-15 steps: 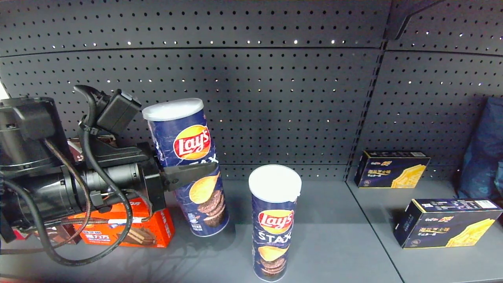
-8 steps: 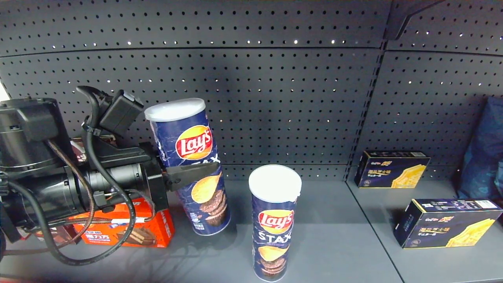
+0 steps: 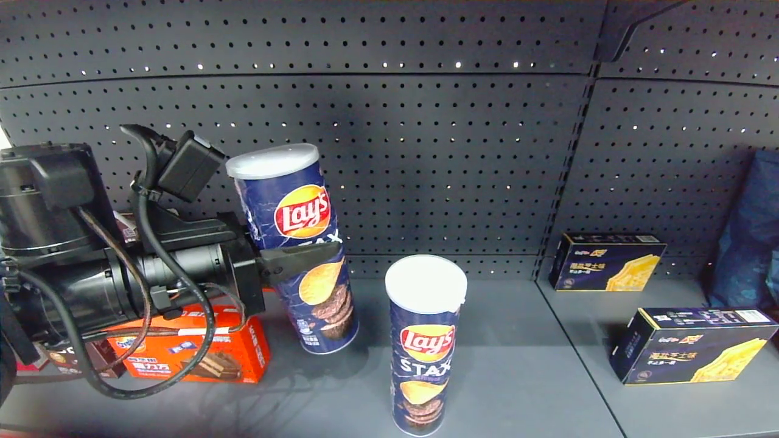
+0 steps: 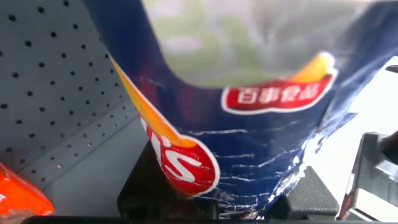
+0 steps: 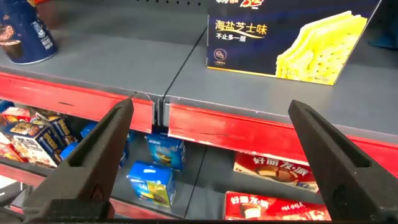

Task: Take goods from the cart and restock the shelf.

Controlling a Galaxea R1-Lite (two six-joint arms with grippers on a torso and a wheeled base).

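Observation:
My left gripper [image 3: 302, 254] is shut on a blue chip can [image 3: 292, 207] with a white lid, holding it around the middle. The can tilts, top toward the left, with its base just over the grey shelf [image 3: 517, 377] near the pegboard. The left wrist view shows the same can [image 4: 249, 130] very close up. A second, identical can [image 3: 424, 340] stands upright on the shelf, in front and to the right. My right gripper [image 5: 214, 168] is open and holds nothing, hanging in front of the shelf's red front edge [image 5: 249, 127].
An orange wafer box [image 3: 182, 356] lies under my left arm. Two dark cracker boxes [image 3: 605, 261] [image 3: 691, 344] and a blue bag [image 3: 751, 231] sit at the right, past a shelf seam. The lower shelf holds blue boxes [image 5: 155, 180] and red boxes [image 5: 273, 174].
My left gripper has carried the can slightly up and to the right, so its base sits a little farther back. The standing can and boxes have not moved.

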